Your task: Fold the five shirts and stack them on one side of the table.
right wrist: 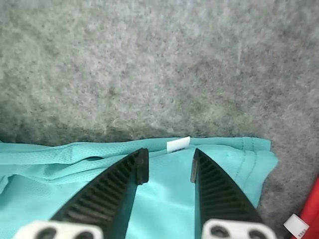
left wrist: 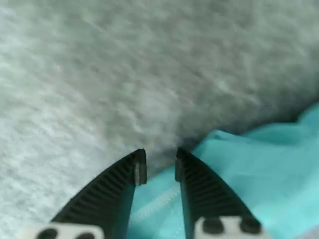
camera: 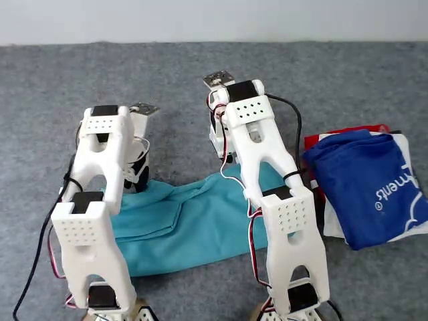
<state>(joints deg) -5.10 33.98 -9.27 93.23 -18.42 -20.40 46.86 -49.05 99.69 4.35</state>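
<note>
The left claw [left wrist: 159, 167] is hanging a little open, its tips right over the edge of the teal shirt [left wrist: 249, 164]. The right claw [right wrist: 169, 167] is hanging open too, with the same shirt lying just under it. A folded blue shirt [camera: 361, 180] is lying near the right claw, on top of a white and a red one.
</note>
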